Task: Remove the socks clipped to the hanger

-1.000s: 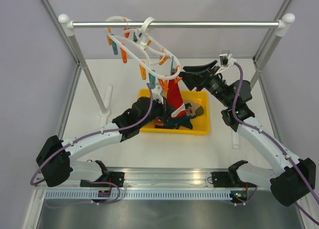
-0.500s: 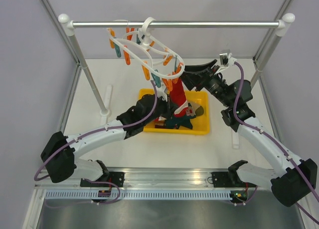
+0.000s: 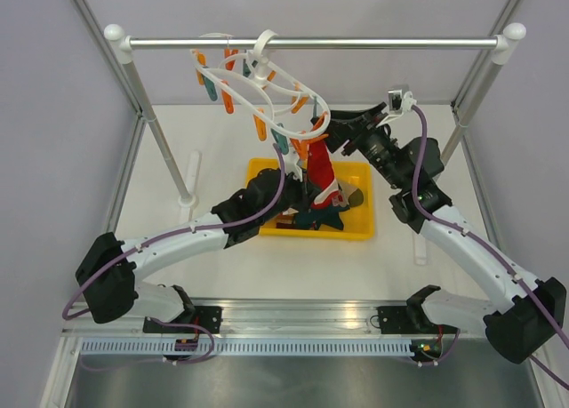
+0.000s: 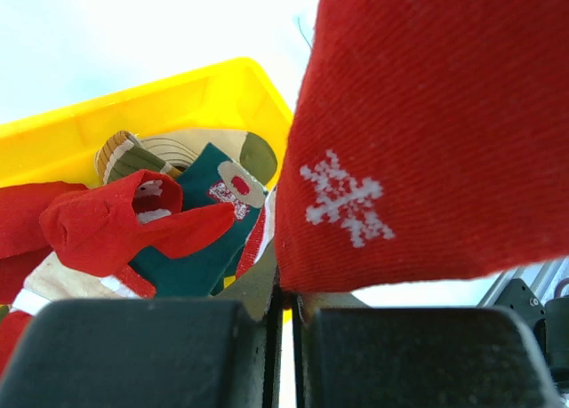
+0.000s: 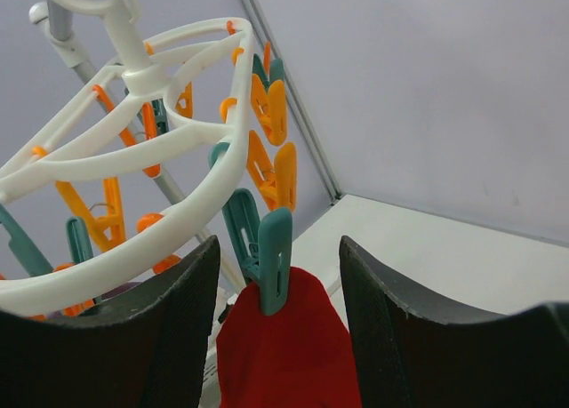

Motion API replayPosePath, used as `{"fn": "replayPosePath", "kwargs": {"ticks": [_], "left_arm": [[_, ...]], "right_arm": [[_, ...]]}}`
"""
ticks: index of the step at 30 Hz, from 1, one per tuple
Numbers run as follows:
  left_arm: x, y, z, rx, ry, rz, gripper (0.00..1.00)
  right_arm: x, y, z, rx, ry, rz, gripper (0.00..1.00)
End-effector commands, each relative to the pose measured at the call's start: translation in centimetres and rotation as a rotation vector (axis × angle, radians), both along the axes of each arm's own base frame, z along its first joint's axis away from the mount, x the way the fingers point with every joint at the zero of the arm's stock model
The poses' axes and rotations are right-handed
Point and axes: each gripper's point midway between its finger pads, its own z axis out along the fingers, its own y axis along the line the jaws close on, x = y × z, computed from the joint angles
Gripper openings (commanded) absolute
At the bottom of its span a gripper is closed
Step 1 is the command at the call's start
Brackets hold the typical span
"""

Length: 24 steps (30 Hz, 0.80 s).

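Red sock [image 3: 317, 166] hangs near-vertical, held at both ends of its length.
Nearest you, your left gripper [image 4: 286, 312] is clamped tight on the sock's lower end, just above the yellow bin [image 3: 357, 227] where the other socks [image 4: 182, 244] lie. From there the long axis runs steeply up, leaning slightly away from you, to a teal peg [image 5: 271, 257] on the hanger [image 5: 133, 159]. Your right gripper [image 5: 276, 252] stands open with one finger on each side of that peg.

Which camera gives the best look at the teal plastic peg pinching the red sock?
The right wrist view: the teal plastic peg sits centre, clamped on top of the red sock. The top view shows it tiny, hard to pick out; the left wrist view shows only sock.
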Motion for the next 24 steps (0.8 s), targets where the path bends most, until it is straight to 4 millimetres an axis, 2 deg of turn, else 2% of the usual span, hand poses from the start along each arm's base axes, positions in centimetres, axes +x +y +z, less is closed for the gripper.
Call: {"fn": "replayPosePath", "kwargs": {"ticks": [1,6,9,14,24], "left_arm": [[0.6,-0.4,1.8,-0.017,-0.037,0.020,0.02],[0.8,-0.5,1.9,-0.011,-0.038,0.035,0.02],[1.0,-0.4,1.8,-0.003,-0.036,0.050,0.02],[1.2,-0.4,1.7,-0.002,-0.027,0.069,0.02],[1.3,-0.9,1.6,-0.002,-0.022,0.077,0.02]], "right_arm": [[0.4,-0.5,2.4,0.012,-0.041,-0.091,0.61],[0.1,0.6,2.0,-0.019,-0.042,-0.115,0.61],[0.1,0.3,2.0,-0.016,-0.042,-0.160,0.61],[0.4,-1.2,2.2,0.019,-0.031,-0.269,0.62],[1.2,-2.0,2.0,0.065,-0.021,-0.342,0.60]]}}
